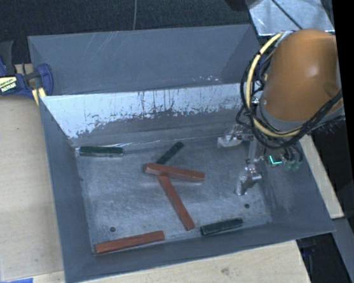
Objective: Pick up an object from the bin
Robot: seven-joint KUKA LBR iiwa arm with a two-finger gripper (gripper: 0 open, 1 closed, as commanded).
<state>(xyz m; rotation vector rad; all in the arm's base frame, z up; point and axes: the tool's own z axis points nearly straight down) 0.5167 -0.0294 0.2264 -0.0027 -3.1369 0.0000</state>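
Note:
My gripper hangs at the right side of the bin, its two metal fingers spread apart with nothing between them. One fingertip points toward the back, the other fingertip toward the front. Nearest to it, a dark green bar lies on the floor at the front right, a little below and left of the lower finger. Two reddish-brown bars cross near the middle: one lies almost level, the other runs down toward the front.
A short dark green bar lies tilted just behind the crossed pair. Another dark green bar rests at the back left. A third reddish-brown bar lies along the front left wall. The arm's orange dome overhangs the bin's right wall.

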